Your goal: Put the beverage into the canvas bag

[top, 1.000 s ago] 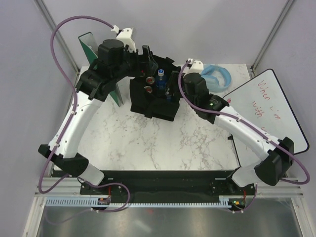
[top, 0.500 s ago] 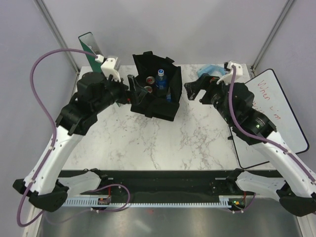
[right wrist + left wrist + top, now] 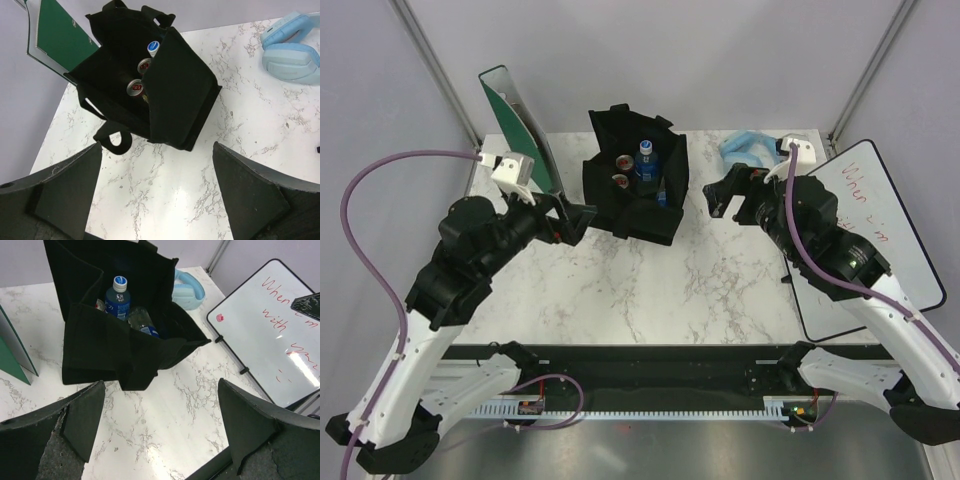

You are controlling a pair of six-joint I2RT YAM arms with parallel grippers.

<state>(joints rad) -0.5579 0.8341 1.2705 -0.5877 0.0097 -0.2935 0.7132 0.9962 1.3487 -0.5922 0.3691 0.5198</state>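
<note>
The black canvas bag (image 3: 645, 222) stands open at the back middle of the marble table. A blue beverage bottle with a white cap (image 3: 646, 160) stands upright inside it, beside two red-topped cans (image 3: 618, 170). The bag (image 3: 100, 350) and bottle (image 3: 118, 297) show in the left wrist view, and the bag (image 3: 180, 95) and the bottle's cap (image 3: 153, 48) in the right wrist view. My left gripper (image 3: 578, 222) is open and empty, just left of the bag. My right gripper (image 3: 720, 190) is open and empty, to the bag's right. Both hang above bare table (image 3: 161, 390) (image 3: 156, 150).
A green board (image 3: 520, 130) leans at the back left, close to the bag. Light blue headphones (image 3: 750, 150) lie at the back right. A whiteboard with red writing (image 3: 865, 230) lies along the right edge.
Both arms have pulled back from the bag: the left went left and nearer, the right went right. The bottle stays in the bag.
</note>
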